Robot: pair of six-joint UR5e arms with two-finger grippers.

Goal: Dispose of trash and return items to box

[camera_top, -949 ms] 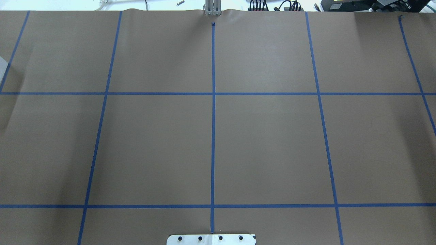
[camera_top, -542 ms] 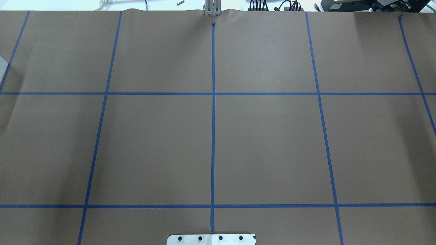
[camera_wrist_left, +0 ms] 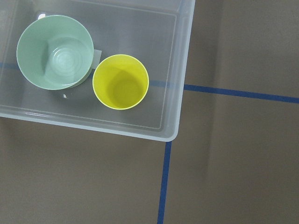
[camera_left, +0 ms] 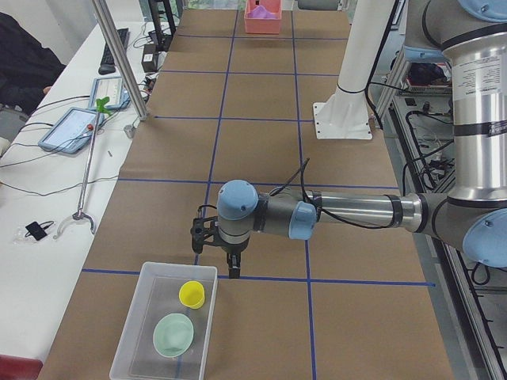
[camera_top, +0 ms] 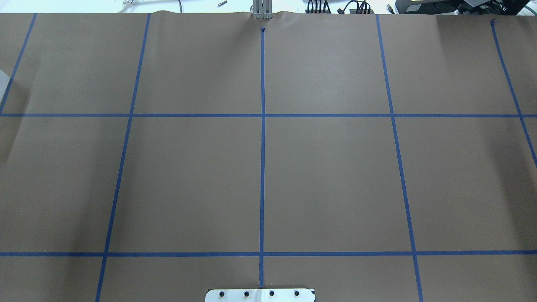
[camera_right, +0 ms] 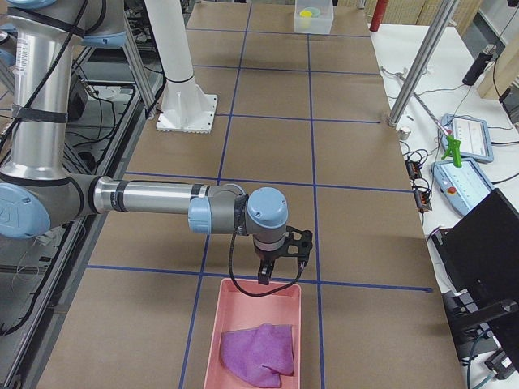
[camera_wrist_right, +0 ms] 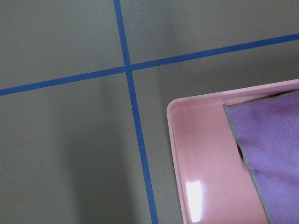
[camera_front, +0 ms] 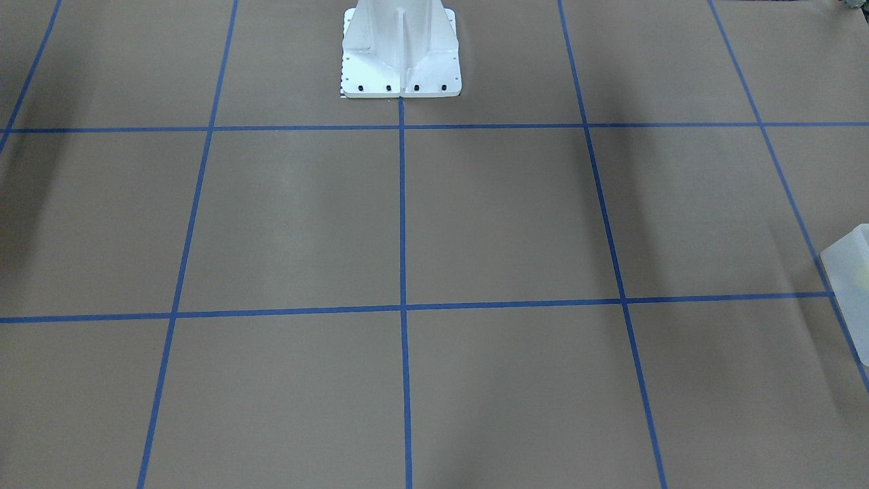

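The yellow cup (camera_wrist_left: pixel 120 81) and the mint-green bowl (camera_wrist_left: pixel 55 51) stand upright side by side inside the frosted box (camera_wrist_left: pixel 184 70). The exterior left view also shows the cup (camera_left: pixel 191 294), the bowl (camera_left: pixel 173 334) and the box (camera_left: pixel 131 336). My left gripper (camera_left: pixel 218 257) hangs just past the box's far corner, above the table. My right gripper (camera_right: pixel 282 267) hangs by the far rim of a pink tray (camera_right: pixel 235 324). Both grippers show only in the side views, so I cannot tell whether they are open or shut. Neither wrist view shows fingers.
A purple cloth (camera_wrist_right: pixel 271 149) lies in the pink tray (camera_wrist_right: pixel 201 154). The white robot base (camera_front: pixel 400 51) stands at the table's middle edge. A corner of the box (camera_front: pixel 852 272) shows at the front view's right edge. Blue tape lines cross the brown table cover.
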